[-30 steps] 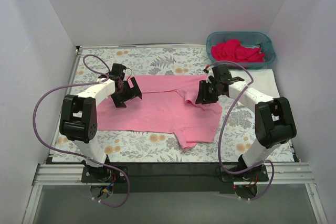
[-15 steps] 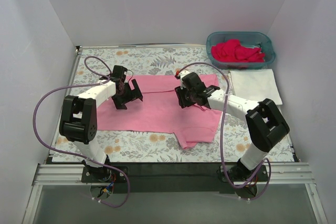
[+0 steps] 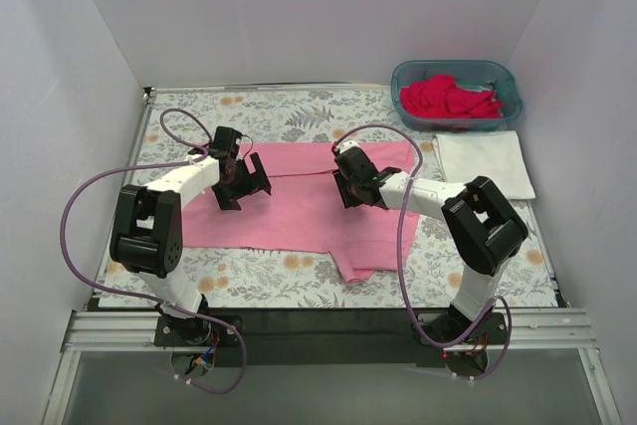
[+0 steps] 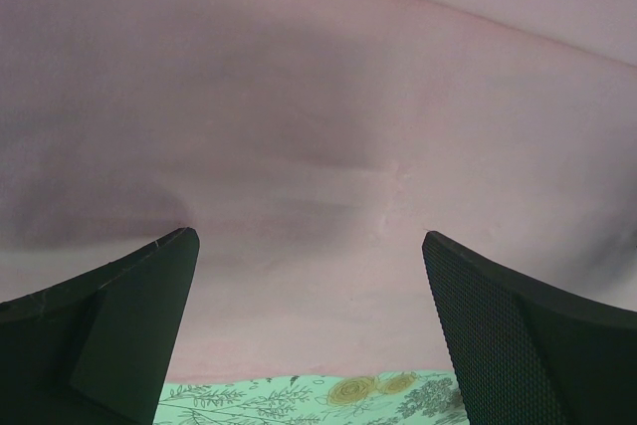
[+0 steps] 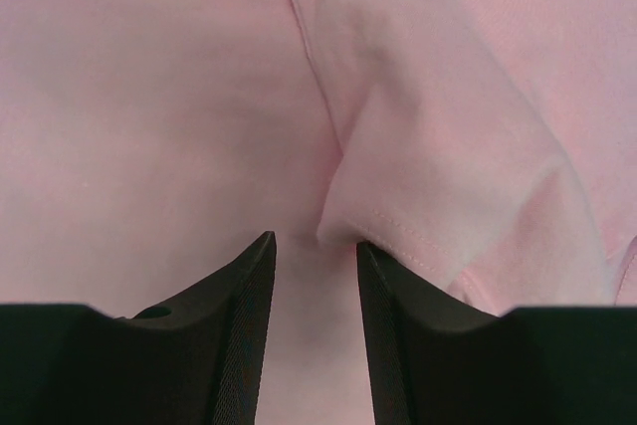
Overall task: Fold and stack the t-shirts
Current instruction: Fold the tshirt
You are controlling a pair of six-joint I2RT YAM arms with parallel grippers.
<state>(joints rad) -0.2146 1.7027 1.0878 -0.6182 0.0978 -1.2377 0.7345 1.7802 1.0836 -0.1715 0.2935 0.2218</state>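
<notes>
A light pink t-shirt lies spread on the floral cloth, and a flap sticks out at its near right corner. My left gripper hovers open over the shirt's left part, with flat pink fabric under its wide-apart fingers. My right gripper sits low over the shirt's middle right, its jaws a narrow gap apart with the tip of a raised fold showing between them. A folded-over hemmed edge touches the tip of its right finger. A white t-shirt lies folded at the right. Deep pink-red t-shirts fill the basket.
The teal plastic basket stands at the back right corner. The grey-and-orange floral cloth covers the table. White walls close in the left, back and right sides. Purple cables loop off both arms.
My right gripper has swept left across the pink shirt from near its right edge to its middle right. The raised fold there remains. The left arm has stayed put.
</notes>
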